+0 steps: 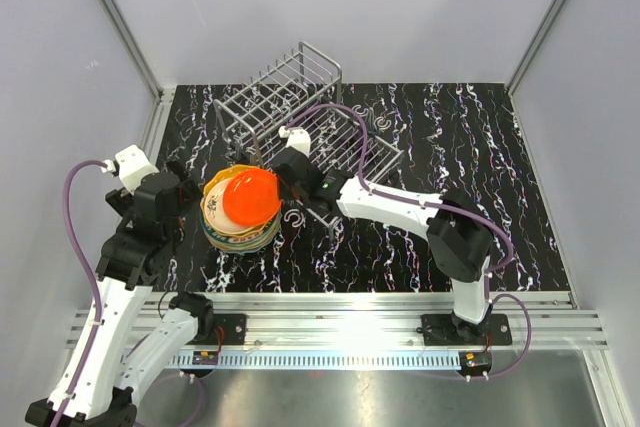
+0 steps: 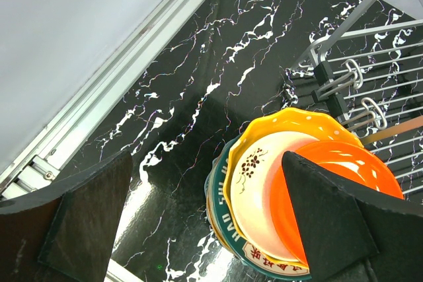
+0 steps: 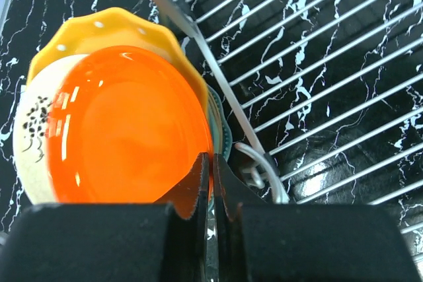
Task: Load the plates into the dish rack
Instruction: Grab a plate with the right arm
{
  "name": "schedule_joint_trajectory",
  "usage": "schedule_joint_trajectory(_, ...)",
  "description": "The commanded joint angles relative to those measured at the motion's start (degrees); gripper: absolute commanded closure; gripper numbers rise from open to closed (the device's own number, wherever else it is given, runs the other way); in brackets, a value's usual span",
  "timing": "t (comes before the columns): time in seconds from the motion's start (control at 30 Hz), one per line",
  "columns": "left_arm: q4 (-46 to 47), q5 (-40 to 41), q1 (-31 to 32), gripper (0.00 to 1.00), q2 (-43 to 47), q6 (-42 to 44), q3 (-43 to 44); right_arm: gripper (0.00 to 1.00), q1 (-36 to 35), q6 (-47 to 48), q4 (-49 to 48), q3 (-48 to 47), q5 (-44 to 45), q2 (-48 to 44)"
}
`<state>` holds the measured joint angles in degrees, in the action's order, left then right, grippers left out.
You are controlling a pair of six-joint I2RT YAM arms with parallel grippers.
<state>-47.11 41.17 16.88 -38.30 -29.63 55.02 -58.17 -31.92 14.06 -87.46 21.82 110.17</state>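
A stack of plates (image 1: 236, 234) stands left of the middle of the table. The red-orange plate (image 1: 250, 197) lies tilted on top, over a yellow-rimmed floral cream plate (image 2: 264, 183) and a teal plate (image 2: 228, 229). My right gripper (image 3: 212, 171) is shut on the right rim of the red-orange plate (image 3: 125, 130); in the top view it (image 1: 290, 185) sits between the stack and the dish rack (image 1: 300, 112). My left gripper (image 2: 211, 229) is wide open and empty, just left of the stack (image 1: 192, 199).
The wire dish rack (image 3: 317, 64) lies close behind and right of the stack, its flat grid tray under my right wrist, and it shows at the right in the left wrist view (image 2: 383, 84). The enclosure wall and metal rail (image 2: 99, 97) run along the left.
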Motion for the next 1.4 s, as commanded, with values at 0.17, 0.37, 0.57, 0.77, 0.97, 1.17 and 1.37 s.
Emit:
schedule_joint_trajectory(0.17, 1.59, 1.02, 0.25, 0.01, 0.25, -0.52, 2.02, 1.00, 1.04, -1.74, -5.63, 1.15, -3.28, -1.98)
schedule_joint_trajectory(0.37, 1.58, 0.93, 0.26, 0.01, 0.34, -0.43, 2.02, 0.89, 1.13, -2.00, -6.15, 1.15, -3.98, -1.89)
schedule_joint_trajectory(0.57, 1.67, 0.76, 0.25, 0.01, 0.42, -0.34, 1.93, 0.81, 1.13, -2.44, -6.68, 0.98, -5.39, -1.45)
schedule_joint_trajectory(0.77, 1.59, 0.58, 0.26, 0.01, 0.34, -0.34, 1.93, 0.72, 1.04, -2.71, -6.59, 0.45, -6.00, -0.57)
schedule_joint_trajectory(0.97, 1.67, 0.58, 0.25, 0.01, 0.51, -0.43, 1.84, 0.64, 1.04, -3.06, -6.42, -0.25, -6.88, 0.39)
schedule_joint_trajectory(1.17, 1.76, 0.49, 0.34, 0.01, 0.60, -0.26, 1.84, 0.66, 1.13, -3.94, -7.65, -0.17, -9.25, 1.01)
schedule_joint_trajectory(1.37, 1.76, 0.49, 0.43, 0.01, 0.69, -0.26, 1.84, 0.62, 1.13, -5.43, -8.35, -0.43, -11.89, 2.59)
